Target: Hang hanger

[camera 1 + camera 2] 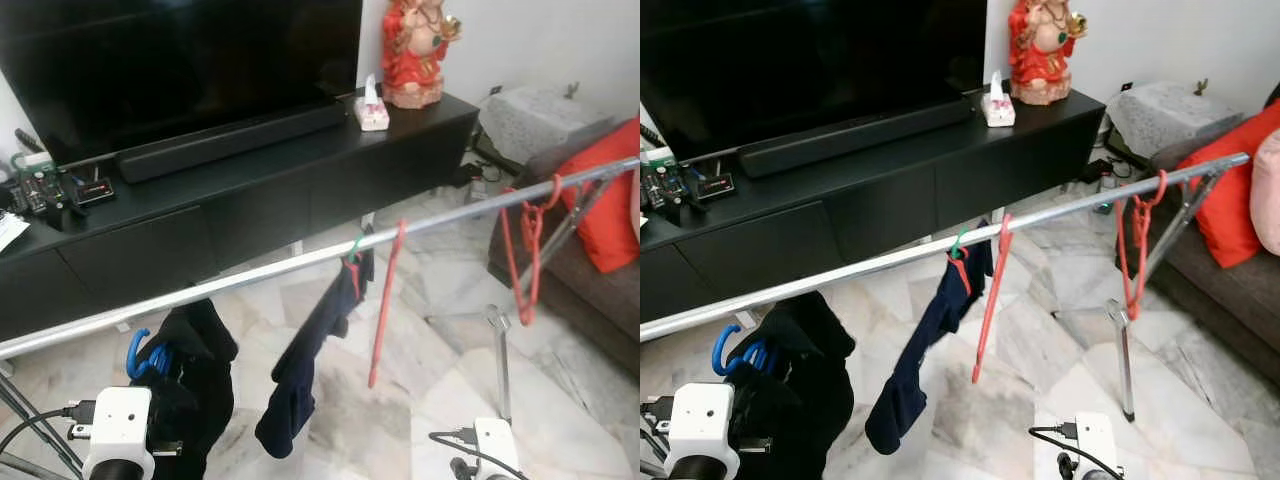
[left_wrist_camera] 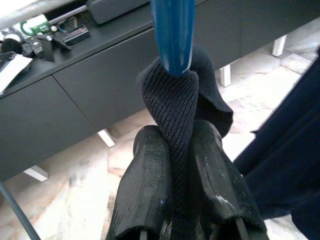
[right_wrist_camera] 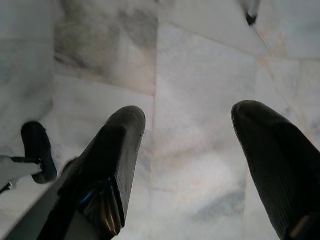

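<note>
Bright, even daylight; sharp head views, wrist close-ups slightly soft.

A silver clothes rail [image 1: 250, 275] crosses the scene at a slant, propped on thin metal legs [image 1: 502, 365] over the marble floor [image 1: 400, 400]. From it hang a navy garment [image 1: 305, 360] on a green-hooked hanger [image 1: 353, 245], a bare red hanger [image 1: 385, 300] turned edge-on, and what looks like two more red hangers [image 1: 527, 250] bunched near the rail's right end. Behind stands a long black TV cabinet [image 1: 260, 190] carrying a soundbar [image 1: 230, 140], a tissue box [image 1: 371, 105], a red figurine [image 1: 415, 50] and small electronics [image 1: 45, 185].
</note>
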Motion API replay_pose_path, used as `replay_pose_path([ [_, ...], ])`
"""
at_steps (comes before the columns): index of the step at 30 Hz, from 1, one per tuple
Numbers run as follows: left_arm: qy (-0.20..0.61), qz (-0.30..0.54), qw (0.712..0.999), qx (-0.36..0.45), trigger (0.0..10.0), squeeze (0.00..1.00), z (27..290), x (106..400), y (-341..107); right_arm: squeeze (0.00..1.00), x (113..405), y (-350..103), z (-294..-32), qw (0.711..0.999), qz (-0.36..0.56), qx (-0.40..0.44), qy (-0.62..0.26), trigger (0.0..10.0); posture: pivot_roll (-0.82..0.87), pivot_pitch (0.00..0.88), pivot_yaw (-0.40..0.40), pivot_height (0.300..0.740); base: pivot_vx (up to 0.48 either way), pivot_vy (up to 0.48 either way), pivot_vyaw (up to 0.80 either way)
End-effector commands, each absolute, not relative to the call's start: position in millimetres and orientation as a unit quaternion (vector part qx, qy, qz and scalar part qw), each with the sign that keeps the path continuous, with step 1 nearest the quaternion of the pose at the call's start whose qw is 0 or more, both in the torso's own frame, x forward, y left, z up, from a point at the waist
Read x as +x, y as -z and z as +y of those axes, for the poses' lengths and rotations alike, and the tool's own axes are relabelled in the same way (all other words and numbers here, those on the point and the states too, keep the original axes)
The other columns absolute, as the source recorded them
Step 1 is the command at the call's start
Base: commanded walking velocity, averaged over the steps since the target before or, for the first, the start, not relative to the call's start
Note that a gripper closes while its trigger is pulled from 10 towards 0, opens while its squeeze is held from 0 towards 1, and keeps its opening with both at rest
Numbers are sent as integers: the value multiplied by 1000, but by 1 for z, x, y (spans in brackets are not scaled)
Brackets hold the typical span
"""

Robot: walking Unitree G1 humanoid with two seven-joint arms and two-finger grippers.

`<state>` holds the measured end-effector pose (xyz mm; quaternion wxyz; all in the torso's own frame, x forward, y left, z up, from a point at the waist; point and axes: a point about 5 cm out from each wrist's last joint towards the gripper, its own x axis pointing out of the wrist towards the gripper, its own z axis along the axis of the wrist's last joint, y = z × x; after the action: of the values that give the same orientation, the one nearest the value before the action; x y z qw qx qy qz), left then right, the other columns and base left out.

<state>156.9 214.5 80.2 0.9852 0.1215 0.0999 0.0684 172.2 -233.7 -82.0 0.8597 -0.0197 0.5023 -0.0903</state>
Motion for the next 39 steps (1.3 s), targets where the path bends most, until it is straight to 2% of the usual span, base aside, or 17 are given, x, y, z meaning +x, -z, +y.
replay_pose_path([
  [1,-63,85,986,129,10000,0,213,159,-87,0,167,84,-236,855,509,-18,95,10000,-7,0,0,740,-247,0,0],
  [23,-60,87,987,124,10000,0,210,158,-86,0,164,85,-236,854,511,-16,98,10000,-5,0,1,740,-280,0,0],
  [30,-60,88,987,124,10000,0,211,159,-87,0,166,84,-236,855,509,-21,94,10000,-4,0,2,740,-297,0,796],
  [39,-59,88,987,123,10000,0,210,161,-87,0,166,84,-236,855,509,-15,100,10000,-1,0,0,740,-298,0,0],
])
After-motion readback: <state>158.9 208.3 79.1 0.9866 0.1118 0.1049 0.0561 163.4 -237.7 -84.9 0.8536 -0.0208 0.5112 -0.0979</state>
